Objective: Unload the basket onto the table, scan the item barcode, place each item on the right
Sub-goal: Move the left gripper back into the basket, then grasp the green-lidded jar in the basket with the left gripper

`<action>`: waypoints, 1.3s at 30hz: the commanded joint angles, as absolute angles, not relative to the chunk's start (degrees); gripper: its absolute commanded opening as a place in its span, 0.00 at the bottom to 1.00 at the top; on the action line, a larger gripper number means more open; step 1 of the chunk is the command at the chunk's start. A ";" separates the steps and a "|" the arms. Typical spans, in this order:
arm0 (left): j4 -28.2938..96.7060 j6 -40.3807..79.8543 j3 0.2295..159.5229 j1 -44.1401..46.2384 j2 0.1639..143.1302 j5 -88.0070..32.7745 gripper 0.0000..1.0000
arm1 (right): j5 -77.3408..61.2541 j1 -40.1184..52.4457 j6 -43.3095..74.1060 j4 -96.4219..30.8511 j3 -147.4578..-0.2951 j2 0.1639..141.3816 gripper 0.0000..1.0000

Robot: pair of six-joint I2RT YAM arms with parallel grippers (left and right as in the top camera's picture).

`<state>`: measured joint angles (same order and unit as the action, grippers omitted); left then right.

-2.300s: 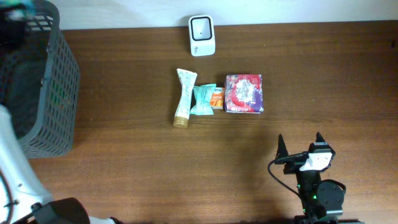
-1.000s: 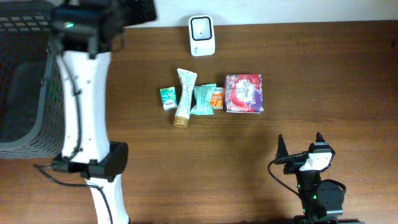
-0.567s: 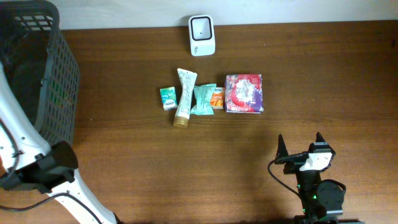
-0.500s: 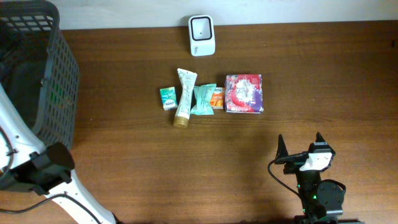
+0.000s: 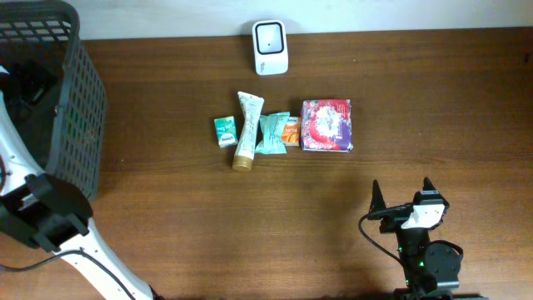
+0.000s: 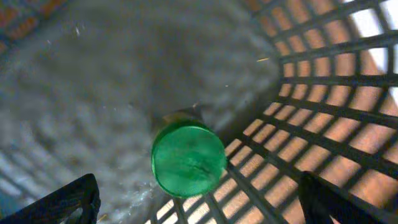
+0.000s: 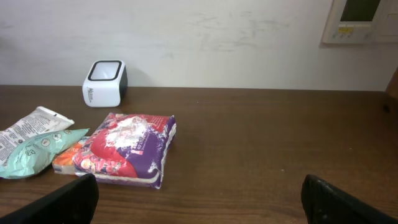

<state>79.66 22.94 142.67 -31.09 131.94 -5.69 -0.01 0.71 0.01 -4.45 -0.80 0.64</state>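
Items for scanning: five lie in a row mid-desk.
- From the left arm's side: small green box (image 5: 223, 132), cream tube (image 5: 246, 132), teal packet (image 5: 271, 133), orange packet (image 5: 290, 131), red-and-purple pack (image 5: 327, 125).
- Box lies just beside the tube. Tube, teal packet, orange packet and pack touch or overlap along the row.
- Tube lies with its gold cap toward the near edge.

Sixth item: round green object (image 6: 188, 158), seen end on, on the floor of the grey basket (image 5: 79, 125), close to the lattice wall. Cannot tell what kind of item it is. No barcode is readable in any view.

White scanner (image 5: 270, 47) stands at the far edge of the desk (image 5: 166, 208), against the wall, well apart from the row and slightly left of its middle. Its dark window faces up.

Left arm (image 5: 17, 167) reaches from the near-left corner into the basket. Left jaws are spread wide above the green object, one tip in each lower corner of the wrist view, nothing between them, not touching the object.

Right arm (image 5: 425, 258) sits at the near-right edge, well apart from the row. Right jaws are spread wide and empty, pointing toward the far wall, right of the pack and the scanner.
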 commanded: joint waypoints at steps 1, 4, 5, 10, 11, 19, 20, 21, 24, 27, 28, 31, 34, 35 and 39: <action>79.99 25.50 142.19 -31.79 135.44 -6.68 0.99 | 0.27 0.32 0.23 -4.60 -0.32 0.40 0.99; 79.81 27.31 142.19 -31.66 136.25 -6.70 0.97 | 0.25 0.32 0.23 -4.60 -0.32 0.40 0.99; 80.07 29.15 142.19 -31.68 136.31 -6.68 0.99 | 0.27 0.32 0.23 -4.58 -0.32 0.40 0.99; 79.81 32.80 142.19 -31.53 140.31 -6.72 0.99 | 0.27 0.32 0.23 -4.58 -0.32 0.40 0.99; 79.79 32.77 142.19 -31.22 141.62 -6.72 0.99 | 0.25 0.32 0.23 -4.58 -0.32 0.40 0.99; 79.31 32.75 142.19 -30.81 143.46 -6.81 0.99 | 0.25 0.32 0.23 -4.58 -0.32 0.40 0.99; 79.37 32.71 142.19 -30.83 143.46 -6.61 1.00 | 0.27 0.32 0.23 -4.58 -0.32 0.40 0.99; 79.50 31.79 142.19 -30.87 143.46 -6.61 0.98 | 0.25 0.32 0.23 -4.58 -0.32 0.40 0.99; 81.87 30.72 142.19 -30.79 143.46 -2.33 0.89 | 0.25 0.32 0.23 -4.58 -0.32 0.40 0.99; 86.30 30.55 142.19 -31.09 143.46 3.38 0.89 | 0.25 0.32 0.23 -4.60 -0.32 0.40 0.99; 87.22 30.09 142.19 -31.29 143.46 4.27 0.86 | 0.27 0.32 0.23 -4.58 -0.32 0.40 0.99; 89.52 30.09 142.21 -32.29 143.46 8.08 0.88 | 0.27 0.32 0.23 -4.58 -0.32 0.40 0.99; 90.80 30.11 142.21 -32.56 143.46 7.94 0.99 | 0.27 0.32 0.23 -4.60 -0.32 0.40 0.98; 91.24 30.09 142.21 -32.53 143.46 7.81 0.99 | 0.25 0.32 0.23 -4.58 -0.32 0.40 0.99; 91.33 29.93 142.21 -32.53 143.46 -2.76 0.99 | 0.27 0.32 0.23 -4.60 -0.32 0.40 0.99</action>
